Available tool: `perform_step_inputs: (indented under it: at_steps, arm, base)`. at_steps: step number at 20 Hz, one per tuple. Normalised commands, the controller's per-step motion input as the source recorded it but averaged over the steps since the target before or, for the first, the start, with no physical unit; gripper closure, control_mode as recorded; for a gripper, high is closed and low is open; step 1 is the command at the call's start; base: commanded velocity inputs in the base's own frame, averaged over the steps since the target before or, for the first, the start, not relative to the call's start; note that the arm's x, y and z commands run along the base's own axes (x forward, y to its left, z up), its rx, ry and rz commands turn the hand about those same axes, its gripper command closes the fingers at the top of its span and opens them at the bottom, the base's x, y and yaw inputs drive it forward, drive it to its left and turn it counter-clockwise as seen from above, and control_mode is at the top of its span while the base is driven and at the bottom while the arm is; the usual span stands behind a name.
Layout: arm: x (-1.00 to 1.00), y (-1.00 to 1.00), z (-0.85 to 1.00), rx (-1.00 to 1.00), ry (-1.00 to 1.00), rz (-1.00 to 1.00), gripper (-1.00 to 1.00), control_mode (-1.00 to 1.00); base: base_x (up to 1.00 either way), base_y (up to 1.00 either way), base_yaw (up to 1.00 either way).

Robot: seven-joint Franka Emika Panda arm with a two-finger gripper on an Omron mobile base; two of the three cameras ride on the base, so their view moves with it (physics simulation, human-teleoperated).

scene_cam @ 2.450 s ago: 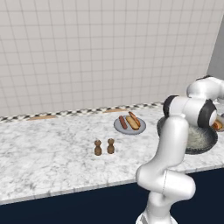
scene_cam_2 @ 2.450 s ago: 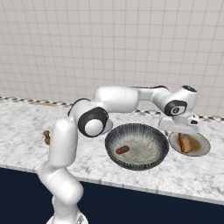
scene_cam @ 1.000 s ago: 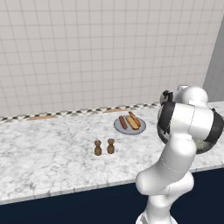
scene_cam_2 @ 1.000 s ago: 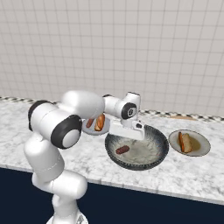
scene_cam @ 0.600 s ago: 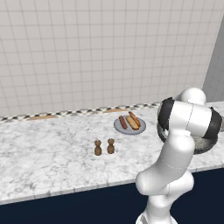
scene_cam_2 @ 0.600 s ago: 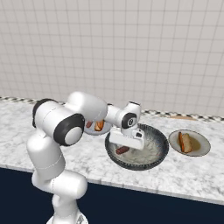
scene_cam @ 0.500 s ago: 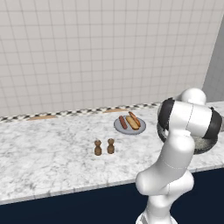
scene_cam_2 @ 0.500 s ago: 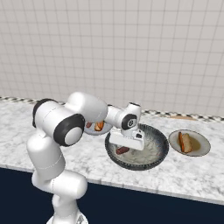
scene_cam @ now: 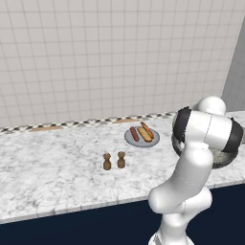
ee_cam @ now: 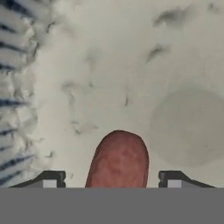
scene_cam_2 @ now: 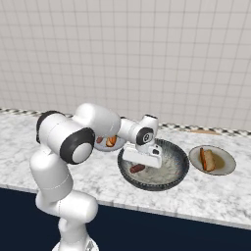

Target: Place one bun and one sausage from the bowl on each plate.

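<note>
Hand view shows the two dark finger tips of the gripper (ee_cam: 112,181) standing apart, one on each side of a reddish-brown sausage (ee_cam: 118,159) that lies on the pale speckled inside of the wide, shallow dark-grey round bowl (ee_cam: 131,65); the tips do not visibly press on the sausage, so the jaws are open around it and whether they touch it I cannot tell. The ribbed dark wall of the bowl rises at the left edge of this view. From the right base view, the gripper (scene_cam_2: 141,164) is low inside the bowl (scene_cam_2: 179,159), over its left part, and the sausage (scene_cam_2: 137,168) lies just under the white hand. To the right of the bowl, near it but apart, a flat light-grey round plate (scene_cam_2: 224,166) carries a bun with no sausage beside it. To the left of the bowl, partly hidden behind the arm, a second light-grey plate (scene_cam_2: 104,146) holds food too. In the left base view this second plate (scene_cam: 130,139) is clear, with a bun and one sausage on it. Nearer and to the left on the white marble counter (scene_cam: 52,158) stand two small brown shakers (scene_cam: 114,161) side by side.
</note>
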Motion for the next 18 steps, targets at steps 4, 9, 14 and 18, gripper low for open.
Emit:
perform_step_inputs:
  at_steps: [4, 9, 14, 18]
  arm:
    - [0.0, 0.0, 0.0, 0.0, 0.0, 0.0, 1.0, -1.0]
    - [0.0, 0.0, 0.0, 0.0, 0.0, 0.0, 1.0, -1.0]
    - [-0.27, -0.1, 0.74, 0.01, -0.09, 0.06, 1.0, -1.0]
    - [-0.02, -0.67, 0.99, 0.0, -0.33, 0.1, 1.0, -1.0]
  base:
    - [0.0, 0.0, 0.0]
    - [0.0, 0.0, 0.0]
    - [0.0, 0.0, 0.0]
    - [0.0, 0.0, 0.0]
